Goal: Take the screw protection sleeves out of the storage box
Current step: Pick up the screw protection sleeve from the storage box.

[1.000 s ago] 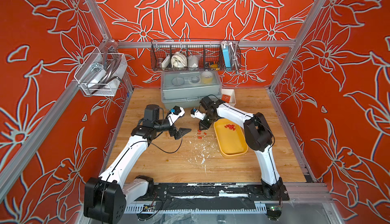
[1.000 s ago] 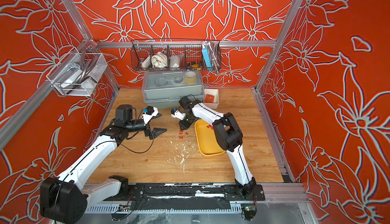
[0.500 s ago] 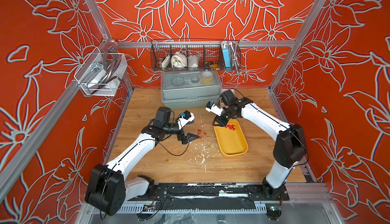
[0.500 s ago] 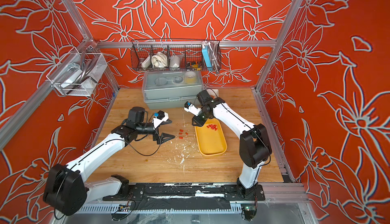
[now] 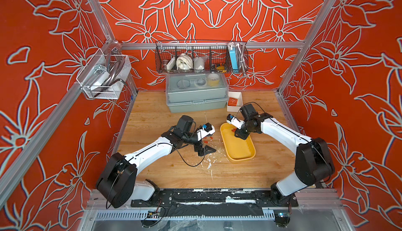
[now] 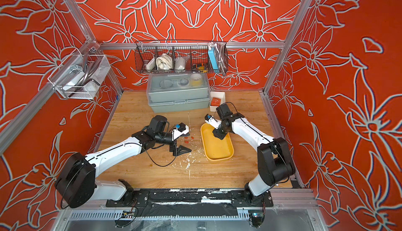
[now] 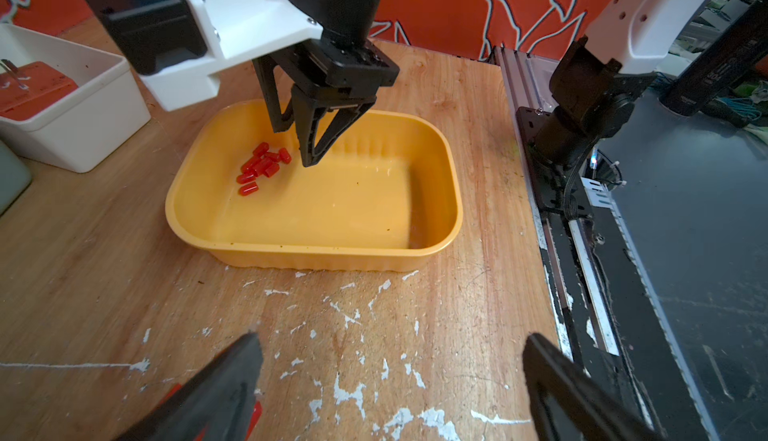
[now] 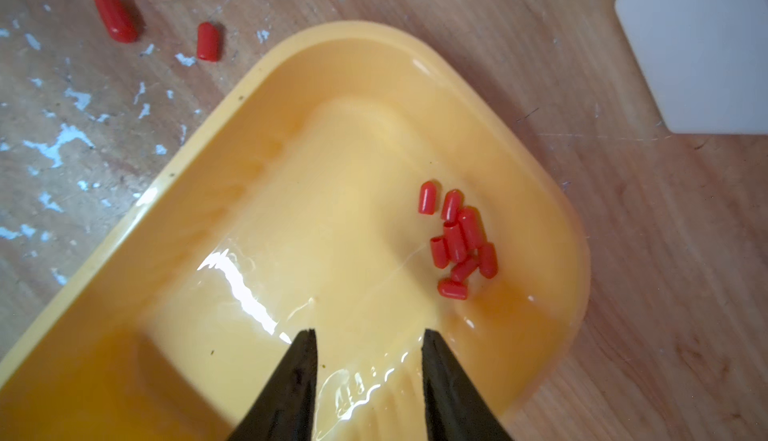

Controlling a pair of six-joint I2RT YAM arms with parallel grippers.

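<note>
Bright even light; glare on storage box (image 8: 245, 289) floor; near fingers (image 7: 216, 393) blurred; wrist-view edges bowed.

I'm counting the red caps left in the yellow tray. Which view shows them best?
Right wrist view: the red caps lie close, sharp, unblocked. Left wrist view shows them smaller; in both top views, only specks.

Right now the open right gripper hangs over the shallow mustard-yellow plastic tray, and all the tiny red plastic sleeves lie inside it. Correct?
Not all: the right wrist view shows four red sleeves on the wooden table beside the mustard-yellow tray; the rest lie inside it. The right gripper does hang open over the tray.
</note>
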